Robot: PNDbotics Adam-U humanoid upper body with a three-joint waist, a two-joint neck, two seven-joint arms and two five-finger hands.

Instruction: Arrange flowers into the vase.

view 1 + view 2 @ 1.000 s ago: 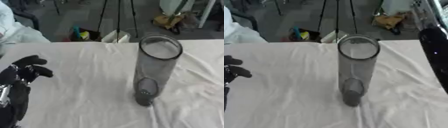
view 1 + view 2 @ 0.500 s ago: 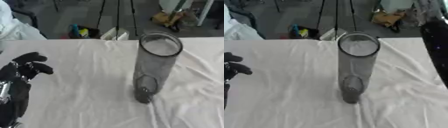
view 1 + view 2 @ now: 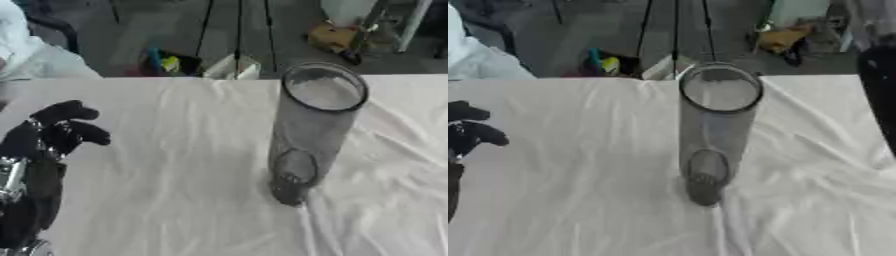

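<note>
Nearest me, by the surface's left edge, my left hand (image 3: 54, 131) is raised with its fingers curled in and nothing between them. My right arm (image 3: 878, 95) shows only as a dark shape along the right edge in the right eye view; the hand itself is out of sight, so I cannot say how it is set. Further in, near the middle of the surface (image 3: 166, 200), which is covered with a crumpled white cloth, the vase (image 3: 311, 131) stands upright, a tall grey see-through cylinder with an open mouth and nothing inside it. I see no flowers anywhere on the surface. As I judge it, the arranging has not begun: every stem is still to be fetched and put in.
</note>
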